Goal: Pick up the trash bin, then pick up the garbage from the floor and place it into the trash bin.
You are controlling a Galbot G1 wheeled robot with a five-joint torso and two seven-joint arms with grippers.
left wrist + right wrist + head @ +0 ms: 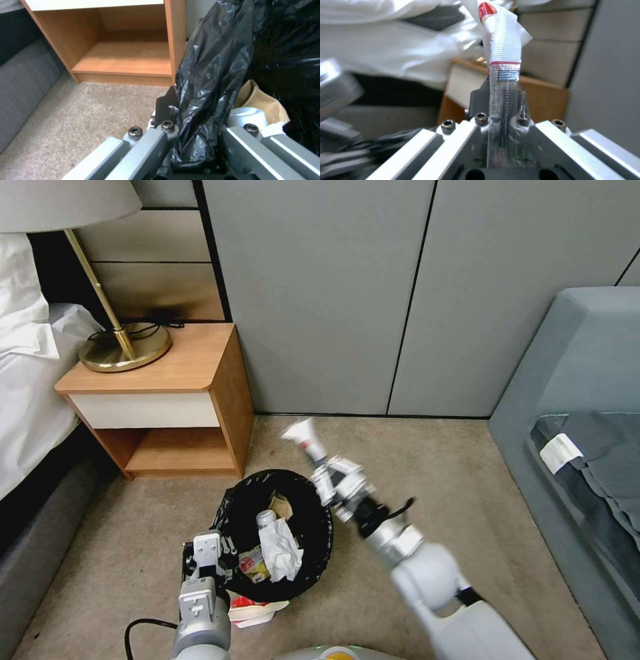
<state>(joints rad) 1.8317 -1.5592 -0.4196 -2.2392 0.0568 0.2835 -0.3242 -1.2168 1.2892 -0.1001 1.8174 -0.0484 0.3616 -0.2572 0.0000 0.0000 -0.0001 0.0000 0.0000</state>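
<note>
The trash bin [313,527], lined with a black bag [206,75], is in front of the nightstand. My left gripper [223,555] [196,120] is shut on the bin's near-left rim. In the bin lie crumpled white tissue [280,550], a brown paper bag [263,100], a small white bottle [246,116] and a yellow snack wrapper [252,565]. My right gripper [320,465] [505,105] is beyond the bin's far right rim, shut on a white and red wrapper [303,437] [503,50] that sticks up from the fingers. Another red and white wrapper [257,610] shows at the bin's near edge.
A wooden nightstand [167,400] with a brass lamp [123,347] stands at the left, beside a bed [27,400]. A grey sofa [573,447] fills the right. Grey wall panels [400,293] close the back. Open carpet [453,487] lies right of the bin.
</note>
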